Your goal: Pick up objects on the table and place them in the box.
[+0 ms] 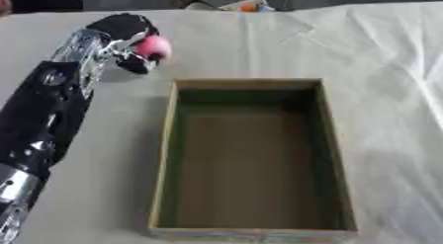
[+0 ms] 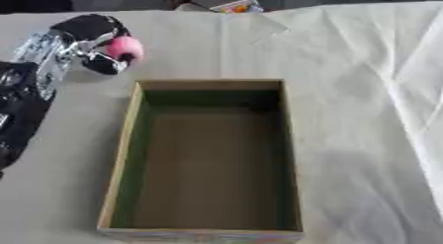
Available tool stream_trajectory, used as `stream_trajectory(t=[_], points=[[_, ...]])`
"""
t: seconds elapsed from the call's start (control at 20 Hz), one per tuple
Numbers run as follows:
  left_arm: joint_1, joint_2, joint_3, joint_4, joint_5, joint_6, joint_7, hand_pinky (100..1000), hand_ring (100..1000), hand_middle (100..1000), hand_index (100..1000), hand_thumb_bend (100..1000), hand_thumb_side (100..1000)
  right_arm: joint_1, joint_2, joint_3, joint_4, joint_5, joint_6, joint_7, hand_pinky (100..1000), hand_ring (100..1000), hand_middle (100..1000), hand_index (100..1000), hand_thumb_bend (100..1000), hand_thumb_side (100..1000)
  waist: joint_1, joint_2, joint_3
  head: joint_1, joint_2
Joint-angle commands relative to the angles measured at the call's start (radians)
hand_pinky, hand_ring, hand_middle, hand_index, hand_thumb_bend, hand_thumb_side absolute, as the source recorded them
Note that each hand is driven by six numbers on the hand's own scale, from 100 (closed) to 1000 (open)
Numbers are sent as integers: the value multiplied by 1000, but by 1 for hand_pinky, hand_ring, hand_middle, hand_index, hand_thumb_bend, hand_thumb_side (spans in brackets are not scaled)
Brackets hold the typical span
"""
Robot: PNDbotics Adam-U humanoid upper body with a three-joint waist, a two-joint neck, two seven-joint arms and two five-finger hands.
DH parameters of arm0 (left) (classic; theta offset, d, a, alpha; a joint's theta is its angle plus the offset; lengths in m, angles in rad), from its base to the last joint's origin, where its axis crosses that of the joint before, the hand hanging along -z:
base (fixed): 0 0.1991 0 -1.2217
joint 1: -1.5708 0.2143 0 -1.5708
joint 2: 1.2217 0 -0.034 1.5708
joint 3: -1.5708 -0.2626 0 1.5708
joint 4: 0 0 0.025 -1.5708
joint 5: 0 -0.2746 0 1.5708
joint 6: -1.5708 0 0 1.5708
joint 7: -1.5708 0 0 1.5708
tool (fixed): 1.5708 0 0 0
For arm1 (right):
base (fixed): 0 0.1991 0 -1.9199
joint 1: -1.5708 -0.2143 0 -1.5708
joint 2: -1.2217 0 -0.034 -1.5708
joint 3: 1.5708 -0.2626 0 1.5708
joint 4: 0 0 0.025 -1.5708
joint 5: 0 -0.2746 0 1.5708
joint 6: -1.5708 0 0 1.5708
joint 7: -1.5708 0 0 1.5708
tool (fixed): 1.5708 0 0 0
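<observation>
A small pink rounded object (image 1: 155,47) is held in my left hand (image 1: 124,36), whose fingers curl round it, at the far left of the table. The hand and object hover just beyond the far left corner of the open cardboard box (image 1: 164,154). The box is rectangular, with a dark inside that holds nothing I can see. My left arm comes in from the lower left. My right hand shows in neither view.
A wrinkled white cloth (image 1: 380,90) covers the table. A small colourful packet (image 2: 236,6) lies at the far edge, beyond the box. Folds in the cloth run along the right side.
</observation>
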Motion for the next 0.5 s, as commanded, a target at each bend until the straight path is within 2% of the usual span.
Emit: stream_trajectory(t=[0.05, 0.35, 0.5], points=[[-23, 17, 1, -26, 32, -1, 21, 353, 590, 586, 690, 100, 244, -1, -11, -5, -20, -1, 3, 0, 560, 715, 572, 825, 100, 1000, -5, -32, 2, 1, 4], [-18, 17, -3, -43, 112, -14, 30, 321, 559, 573, 670, 100, 257, 4, -15, -7, -20, -15, 7, -3, 561, 715, 571, 824, 100, 1000, -9, -48, 6, -2, 17], [-15, 19, -3, -66, 164, -13, 40, 280, 509, 528, 629, 100, 280, 7, -19, -8, -20, -26, 9, -5, 561, 715, 572, 824, 100, 1000, -12, -60, 10, -2, 35]])
